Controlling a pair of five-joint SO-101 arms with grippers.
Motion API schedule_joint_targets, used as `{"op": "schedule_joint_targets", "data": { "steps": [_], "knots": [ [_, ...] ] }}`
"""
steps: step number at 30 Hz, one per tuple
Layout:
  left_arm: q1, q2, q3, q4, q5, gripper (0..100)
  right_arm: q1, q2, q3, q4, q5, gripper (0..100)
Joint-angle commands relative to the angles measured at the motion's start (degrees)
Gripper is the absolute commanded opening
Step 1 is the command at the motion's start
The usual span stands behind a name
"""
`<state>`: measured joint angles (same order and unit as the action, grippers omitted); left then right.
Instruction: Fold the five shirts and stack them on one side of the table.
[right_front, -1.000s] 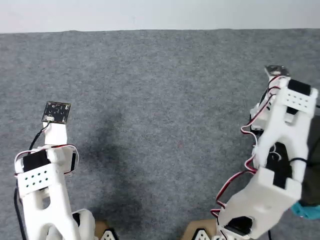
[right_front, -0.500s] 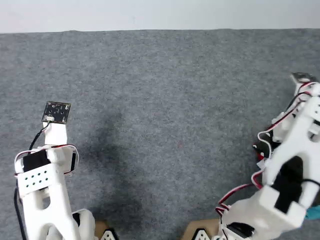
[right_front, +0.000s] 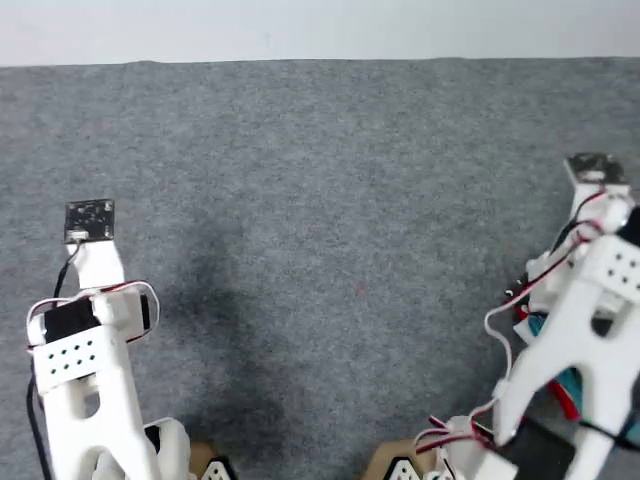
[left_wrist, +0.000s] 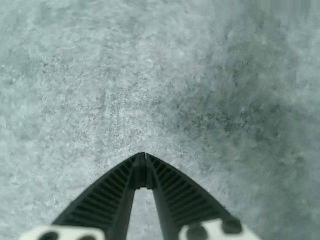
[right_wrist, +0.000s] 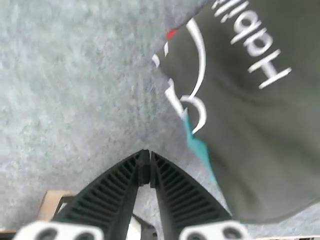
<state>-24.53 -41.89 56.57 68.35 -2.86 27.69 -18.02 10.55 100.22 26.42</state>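
Currently I see left gripper (left_wrist: 145, 158) and right gripper (right_wrist: 146, 153) clenched empty; one dark shirt (right_wrist: 250, 115) near right, cut off.

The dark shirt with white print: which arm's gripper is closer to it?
Right. The right gripper hangs just beside the dark shirt's edge. The left gripper is over the grey mat at the table's opposite side.
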Motion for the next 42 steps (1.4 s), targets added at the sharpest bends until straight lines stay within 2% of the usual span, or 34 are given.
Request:
{"op": "schedule_joint_targets", "data": {
  "steps": [1, 5, 9, 15, 21, 28, 37, 42],
  "knots": [
    [0.4, -1.3, -1.8, -0.4, 2.4, 0, -0.7, -7.2, 4.2, 1.8, -0.4, 0.9],
    [1.2, -1.2, -1.7, -0.4, 2.1, 0, -0.7, -12.3, 8.4, 1.6, -9.0, 0.9],
    [8.9, -1.3, 0.0, -0.4, 3.2, 0, -1.6, -16.5, 11.2, -1.0, -17.1, 0.9],
    [21.6, -4.5, 3.9, -1.4, 14.5, 0, -9.3, -20.9, 15.1, -5.8, -24.6, 1.0],
    [23.6, -12.0, 11.6, -7.4, 16.0, 0, -14.6, -26.7, 25.8, -12.2, -33.9, 1.0],
    [23.6, -25.2, 21.9, -13.1, 16.0, 0, -16.7, -37.1, 36.7, -17.4, -35.9, 1.0],
    [23.6, -47.0, 34.9, -12.7, 16.1, 0, -17.0, -50.4, 48.1, -19.6, -35.6, 1.0],
    [23.6, -58.0, 40.2, -11.8, 16.1, 0, -16.9, -57.5, 55.8, -26.2, -35.5, 1.0]
  ]
}}
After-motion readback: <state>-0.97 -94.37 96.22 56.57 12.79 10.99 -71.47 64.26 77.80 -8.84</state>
